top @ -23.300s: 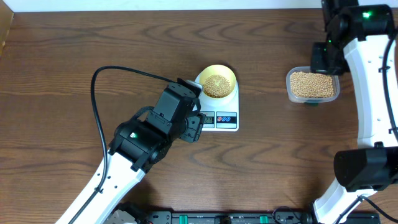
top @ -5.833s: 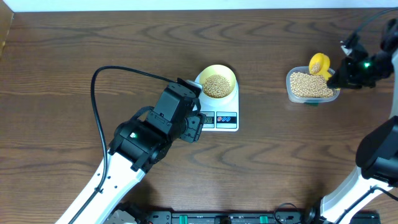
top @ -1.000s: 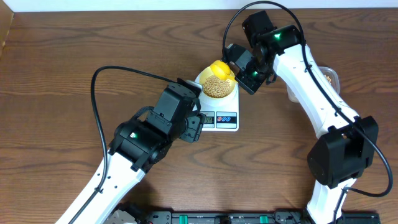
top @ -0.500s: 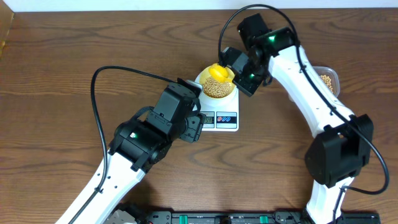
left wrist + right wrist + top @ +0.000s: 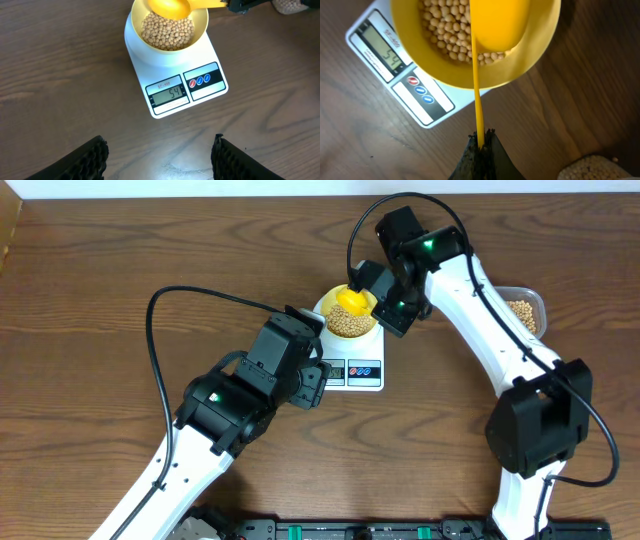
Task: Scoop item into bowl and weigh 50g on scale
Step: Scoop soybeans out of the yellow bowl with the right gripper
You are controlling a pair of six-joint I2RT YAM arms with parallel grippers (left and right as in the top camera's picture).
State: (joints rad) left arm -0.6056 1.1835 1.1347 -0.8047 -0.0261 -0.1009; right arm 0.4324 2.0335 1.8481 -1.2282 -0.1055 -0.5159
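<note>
Beans are sitting heaped in the small pale-yellow bowl, and the bowl is sitting on the round platform at the back of the white kitchen scale. The scale's display is reading 54, with the three round buttons just beside it on the right.

The right gripper is pressing its fingers together on the very end of a yellow long-handled scoop. It's holding it so the thin handle is running straight out from the fingers and the scoop's head is hanging over the far side of the bowl, right above the beans. Can't tell if the head is actually touching the pile or just hovering over it. From the overhead view the right arm is reaching in from the far right side and bending across toward the scale.

The left gripper is hanging over the bare wooden table in front of the scale, its fingers spread wide with nothing between them. It's pointing at the display side, apart from the scale.

Off to the right, a clear plastic tub with more of the same beans in it is peeking out from behind the right arm, well apart from the scale.
</note>
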